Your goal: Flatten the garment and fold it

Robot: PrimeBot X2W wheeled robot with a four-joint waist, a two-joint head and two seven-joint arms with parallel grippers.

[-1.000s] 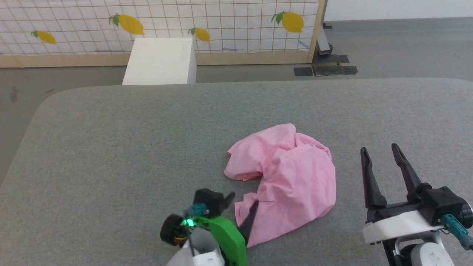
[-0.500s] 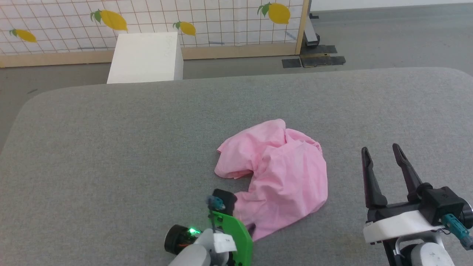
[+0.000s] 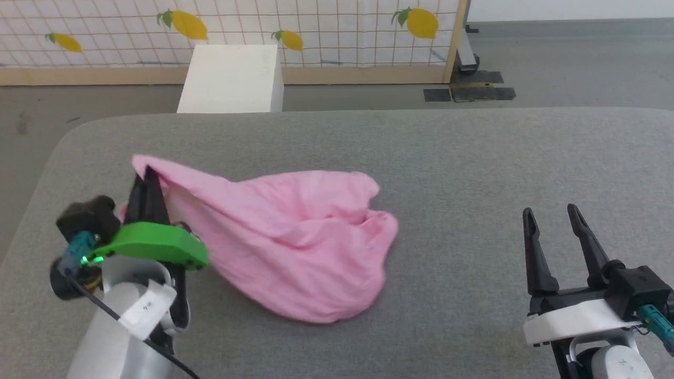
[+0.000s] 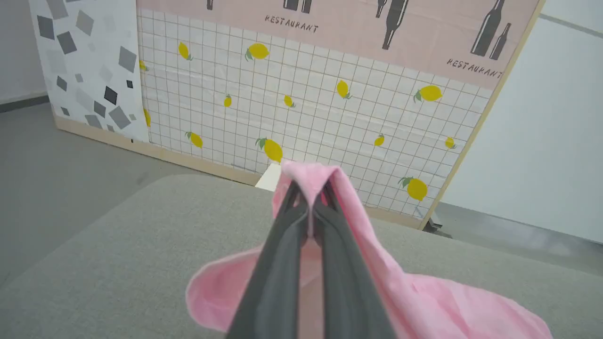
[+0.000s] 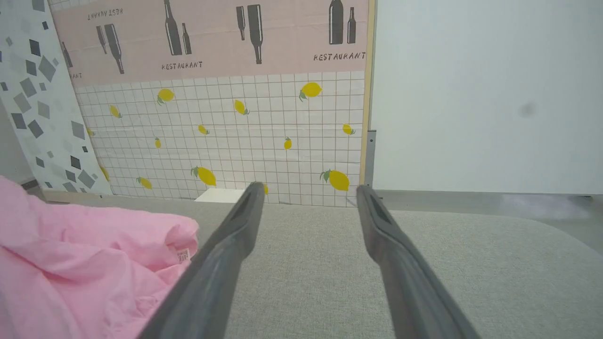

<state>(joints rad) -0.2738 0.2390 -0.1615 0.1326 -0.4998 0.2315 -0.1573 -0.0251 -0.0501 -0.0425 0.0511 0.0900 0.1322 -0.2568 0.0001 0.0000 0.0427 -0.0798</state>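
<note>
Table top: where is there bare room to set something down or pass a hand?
Bare: the wide grey stretch of table between the garment and the right gripper, and the far strip behind the garment. Crowded: the left side, where the left gripper grips it.

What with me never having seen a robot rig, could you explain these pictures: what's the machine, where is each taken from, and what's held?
It is a wheeled robot with two arms, each ending in a two-fingered hand. The overview comes from its head camera, looking down on a grey padded table. The other two come from wrist cameras, looking along each hand's fingers. A pink garment lies crumpled on the table. The left hand is shut on one edge, held raised. The right hand is open and empty, apart from the garment.
</note>
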